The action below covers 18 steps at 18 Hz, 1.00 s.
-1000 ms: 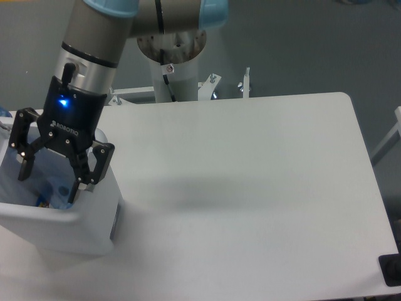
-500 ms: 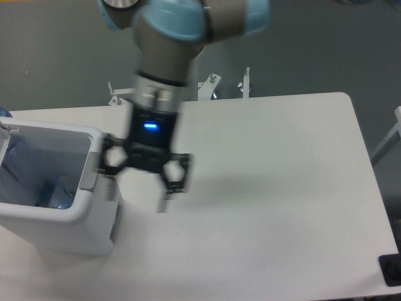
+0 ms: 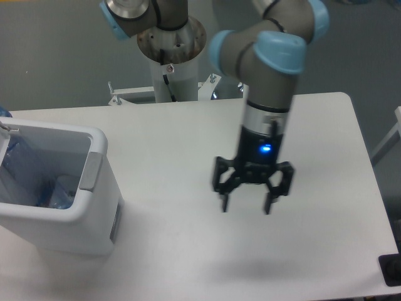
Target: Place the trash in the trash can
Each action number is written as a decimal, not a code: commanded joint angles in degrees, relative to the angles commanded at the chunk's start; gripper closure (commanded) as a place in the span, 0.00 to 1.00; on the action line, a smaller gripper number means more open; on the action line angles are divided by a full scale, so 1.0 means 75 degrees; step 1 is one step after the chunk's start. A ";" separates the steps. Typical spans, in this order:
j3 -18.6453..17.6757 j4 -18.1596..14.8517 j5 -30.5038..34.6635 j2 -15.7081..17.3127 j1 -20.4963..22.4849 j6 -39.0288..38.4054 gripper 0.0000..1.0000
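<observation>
The white trash can stands at the left edge of the table, with a grey tab on its right rim. Inside it I see bluish crumpled clear plastic with a blue label, the bottle, low in the bin. The white wrapper cannot be made out. My gripper hangs over the middle-right of the table, well to the right of the can. Its fingers are spread apart and nothing is between them.
The white table ends in a rounded corner at the back right. The arm's white pedestal stands behind the table's far edge. A dark object sits at the front right corner.
The gripper has swung from above the trash can rightward across the table to the middle-right. It stays open and empty. The plastic stays in the can.
</observation>
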 joint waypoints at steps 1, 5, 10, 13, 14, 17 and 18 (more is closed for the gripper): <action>0.0023 -0.0012 0.0000 -0.0094 0.0083 0.0223 0.04; 0.0210 -0.0502 0.0758 -0.0317 0.0072 0.0413 0.00; 0.0281 -0.0844 0.2283 -0.0586 -0.0337 0.0565 0.00; 0.0270 -0.0844 0.2765 -0.0704 -0.0514 0.0763 0.00; 0.0258 -0.0879 0.2835 -0.0727 -0.0526 0.0985 0.00; 0.0246 -0.1299 0.3268 -0.0704 -0.0526 0.1560 0.00; 0.0234 -0.1359 0.3467 -0.0692 -0.0538 0.1712 0.00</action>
